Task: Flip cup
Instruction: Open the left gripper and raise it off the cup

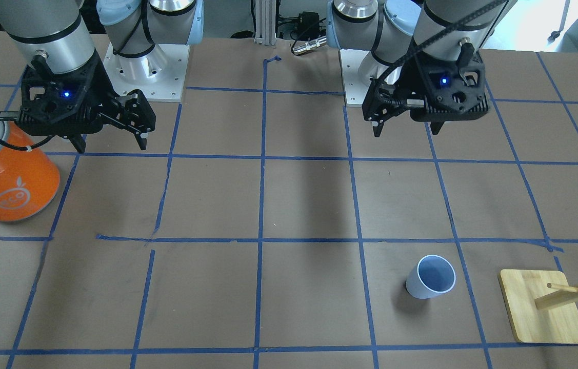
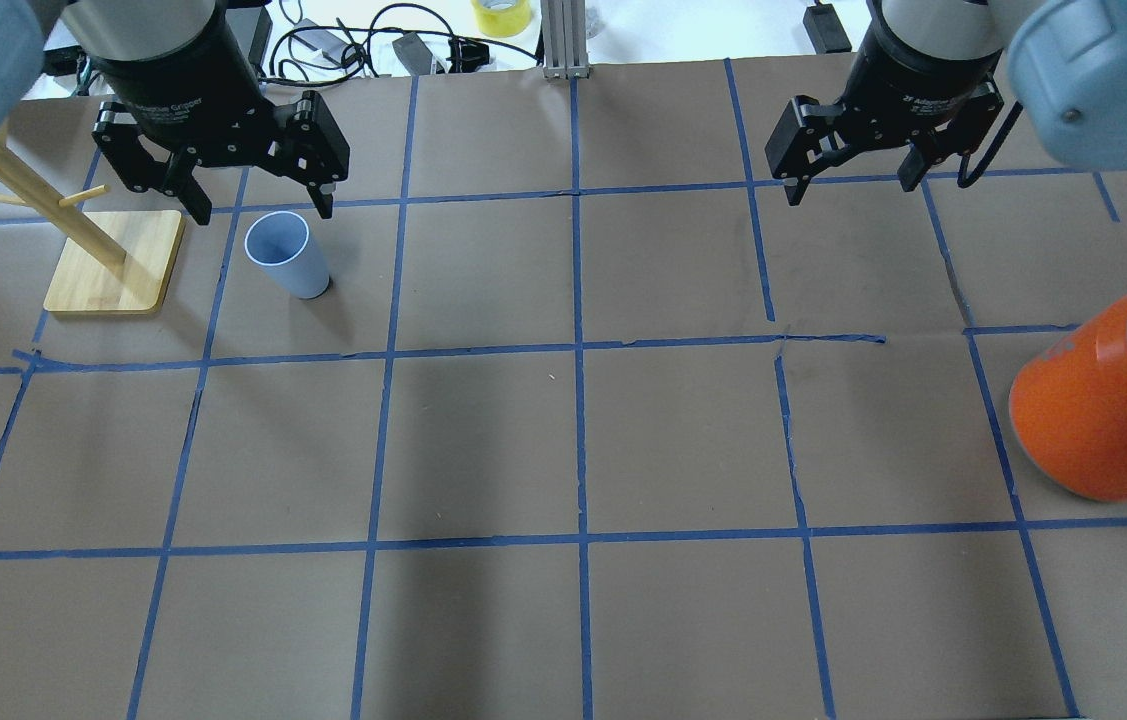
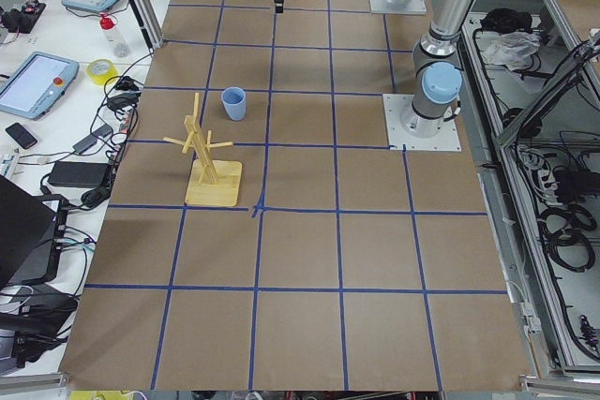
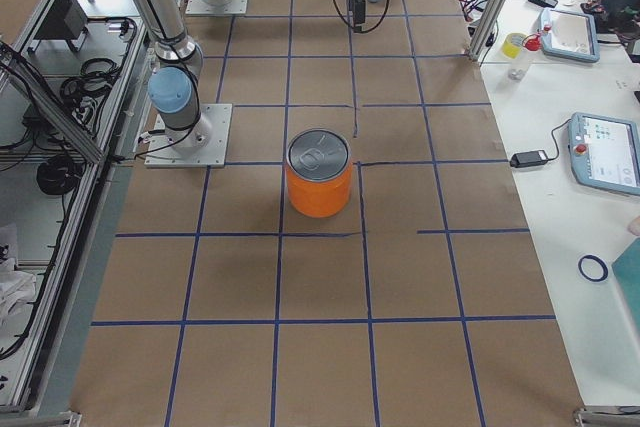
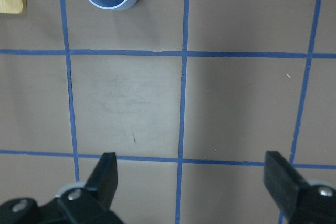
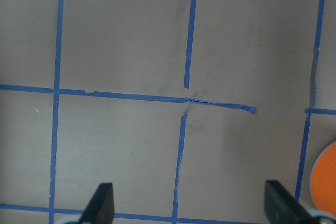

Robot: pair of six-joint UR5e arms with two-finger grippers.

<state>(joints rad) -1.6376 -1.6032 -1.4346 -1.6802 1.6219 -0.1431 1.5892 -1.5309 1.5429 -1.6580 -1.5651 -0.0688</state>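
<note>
Jaws of both arms stand spread wide and hold nothing. The left gripper hangs above the table with the small pale blue-white tapered plastic cup showing just under its fingertips in the overhead view. The right gripper hovers well apart, over bare brown paper. The cup stands upright, mouth up, on the robot's left side, near the flat base of the bamboo peg stand but not touching it. The large orange can with a silver lid sits far off on the right.

In the left wrist view the cup lies ahead of the gap between the fingers and off to one side. It is judged light, stiff and smooth-walled, so a one-sided nudge would probably tip or skid it. The taper may let it slip in the grip, so hold across the side wall at mid-height, which leaves the wrist free to invert it.
</note>
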